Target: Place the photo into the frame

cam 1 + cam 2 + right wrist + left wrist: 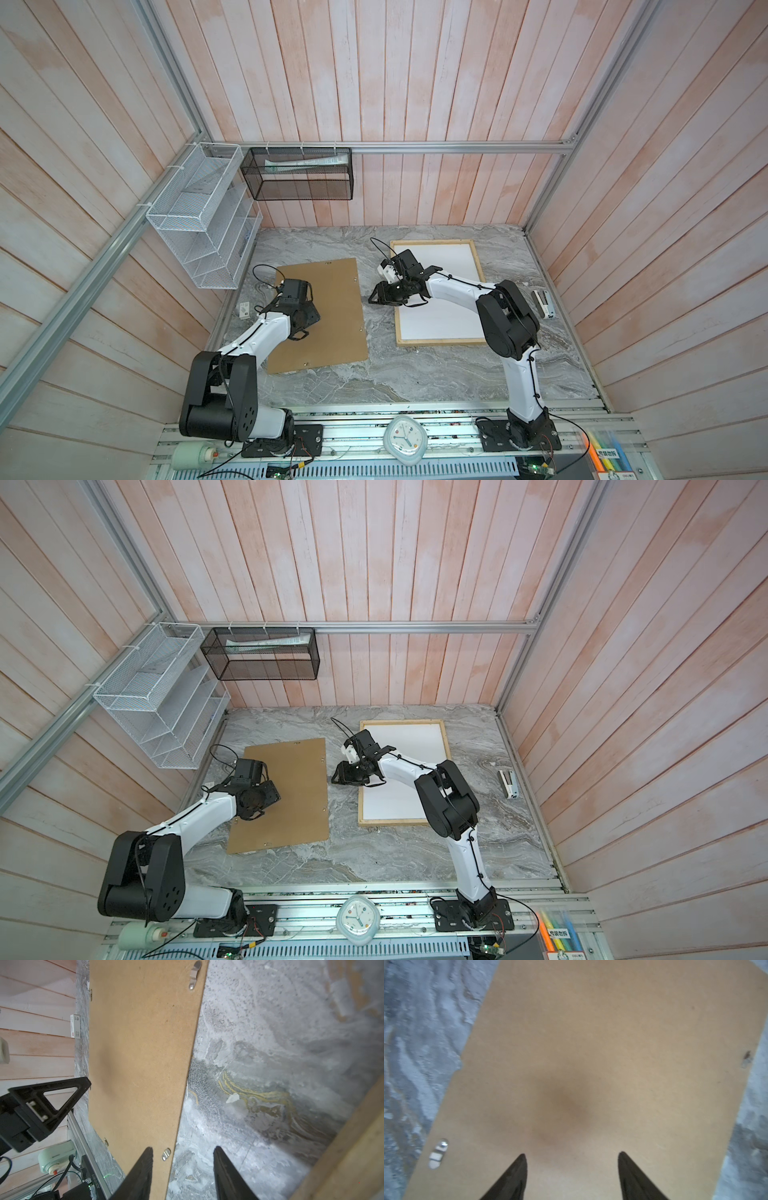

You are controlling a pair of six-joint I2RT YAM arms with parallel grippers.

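Note:
The frame (438, 343) (395, 823) of pale wood lies flat at the right of the marble table, and one slat of it shows in the right wrist view (353, 1147). A plain white sheet (449, 266) fills it, with no window and no print showing. I cannot tell whether this is the photo face down. My right gripper (372, 298) (334, 778) (184, 1151) hangs open and empty just left of the frame, over the gap between frame and brown board. My left gripper (302, 332) (253, 812) (572, 1154) is open and empty above the board.
The brown backing board (332, 316) (299, 796) (591, 1043) (141, 1043) lies flat at the left with small metal clips (439, 1153) along its edges. A white stapler-like object (543, 304) sits at the right wall and a small white box (244, 309) at the left. Wire baskets (199, 216) hang on the wall.

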